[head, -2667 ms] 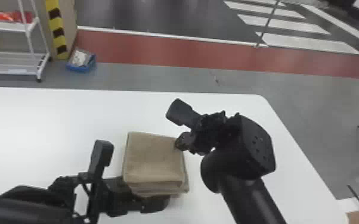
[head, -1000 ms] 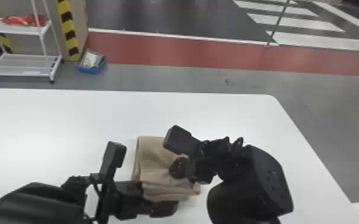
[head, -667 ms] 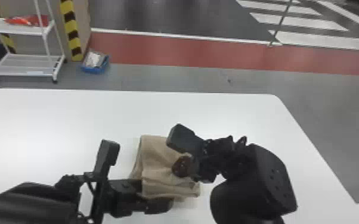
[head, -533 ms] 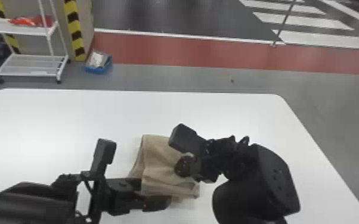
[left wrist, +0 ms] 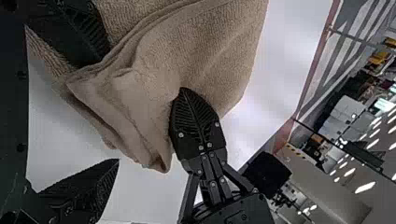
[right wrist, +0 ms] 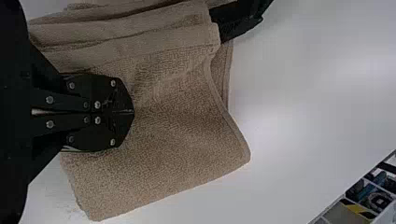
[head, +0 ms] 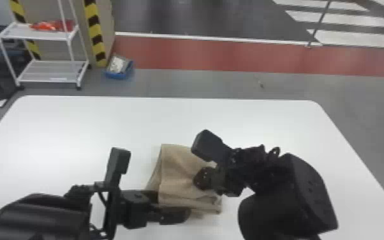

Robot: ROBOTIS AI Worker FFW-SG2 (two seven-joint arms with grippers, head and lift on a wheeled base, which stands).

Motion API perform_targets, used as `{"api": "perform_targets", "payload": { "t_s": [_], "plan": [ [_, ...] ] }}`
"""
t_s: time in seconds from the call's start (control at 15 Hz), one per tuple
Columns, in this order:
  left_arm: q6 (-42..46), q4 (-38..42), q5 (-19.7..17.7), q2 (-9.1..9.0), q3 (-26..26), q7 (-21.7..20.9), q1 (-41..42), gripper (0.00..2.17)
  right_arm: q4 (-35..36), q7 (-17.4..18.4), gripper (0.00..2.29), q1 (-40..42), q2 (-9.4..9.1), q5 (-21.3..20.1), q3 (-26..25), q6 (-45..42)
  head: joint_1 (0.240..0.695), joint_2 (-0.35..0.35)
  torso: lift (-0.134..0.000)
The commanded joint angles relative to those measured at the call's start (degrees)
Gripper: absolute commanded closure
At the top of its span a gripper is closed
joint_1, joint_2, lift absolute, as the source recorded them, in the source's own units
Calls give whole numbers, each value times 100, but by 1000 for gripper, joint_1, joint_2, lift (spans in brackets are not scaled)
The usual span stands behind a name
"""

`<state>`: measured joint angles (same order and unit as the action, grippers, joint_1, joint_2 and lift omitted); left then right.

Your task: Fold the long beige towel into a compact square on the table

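Right pincer (head: 202, 179) together against the rumpled, layered beige towel (head: 178, 172); left pincer (head: 173, 206) apart, 1 finger between folds.

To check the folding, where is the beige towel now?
In the head view, the towel lies on the table, left gripper at its near left corner, right gripper over its right side.

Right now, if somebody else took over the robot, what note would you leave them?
Left claw: open, at the towel's near left side, one finger partly covered by cloth.
Right claw: shut, its tips against the towel's upper side.
Towel: on the table, in a small, layered bundle.
Done: much of the folding.
Left: probably square up the uneven layers, then clear both claws.
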<state>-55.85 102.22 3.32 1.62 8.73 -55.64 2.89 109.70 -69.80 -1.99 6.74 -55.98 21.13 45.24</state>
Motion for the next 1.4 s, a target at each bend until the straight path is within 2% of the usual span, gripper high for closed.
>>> {"api": "perform_targets", "payload": {
  "t_s": [0.0,0.27,0.47,0.6,0.93,1.33],
  "plan": [
    [-1,0,2,-4,6,0,1,147,183,-16,1592,58,-32,87,31,42,695,-114,-124],
    [-176,114,2,5,-205,-79,27,147,157,2,1592,76,-32,43,31,42,695,-95,-124],
    [-335,255,-51,5,-319,-211,62,147,69,89,1592,40,-129,96,-13,25,695,-85,-124],
    [-563,255,-297,5,-486,-334,71,147,87,81,1592,5,-156,245,-65,77,695,-76,-124],
    [-932,264,-482,-4,-688,-597,27,147,157,81,1588,58,-235,324,-4,77,695,-60,-124],
    [-1055,264,-508,5,-864,-993,-43,147,359,-130,1592,269,-261,394,102,95,695,-23,-124]
  ]
}}
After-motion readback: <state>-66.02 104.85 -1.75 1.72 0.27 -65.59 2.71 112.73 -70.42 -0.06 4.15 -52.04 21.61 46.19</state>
